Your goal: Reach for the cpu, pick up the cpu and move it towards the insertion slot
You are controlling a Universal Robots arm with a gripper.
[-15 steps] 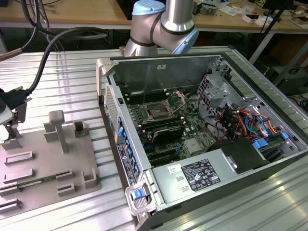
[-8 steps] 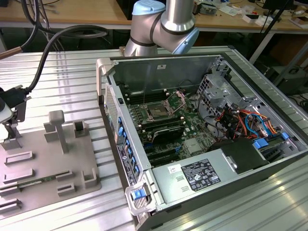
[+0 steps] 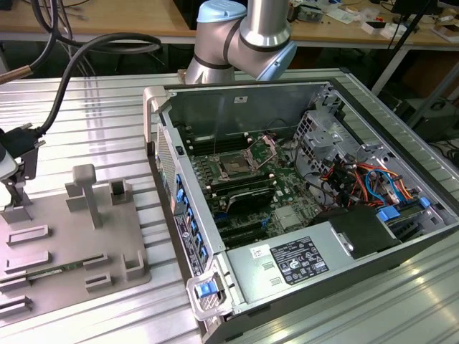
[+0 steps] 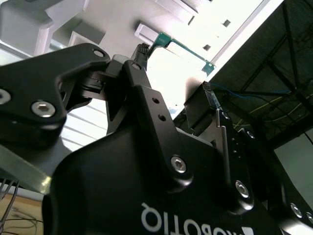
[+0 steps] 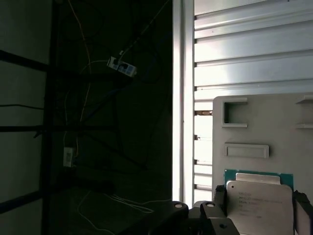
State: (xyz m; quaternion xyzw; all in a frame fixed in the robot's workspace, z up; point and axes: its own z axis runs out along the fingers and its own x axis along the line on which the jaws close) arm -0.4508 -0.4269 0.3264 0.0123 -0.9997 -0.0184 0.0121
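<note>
The cpu (image 5: 259,208) is a flat silver square with a green rim, held over the grey fixture plate (image 5: 254,122) in the first wrist view. My gripper (image 5: 259,196) has a black finger against each of its two side edges. The second wrist view shows the cpu's green edge (image 4: 183,47) spanning the gap between the fingertips of the gripper (image 4: 175,67). The chip is lifted off the plate. In the exterior view the gripper (image 3: 13,190) is at the far left over the plate (image 3: 64,265). The insertion slot (image 3: 235,166) lies inside the open computer case, well to the exterior view's right.
The open computer case (image 3: 154,115) stands right of the plate, with memory slots (image 3: 247,193), a heatsink (image 3: 287,218), cables and a power supply (image 3: 294,261). Raised posts (image 3: 86,190) and holders rise from the plate. The ribbed metal table's edge (image 5: 183,98) borders dark floor.
</note>
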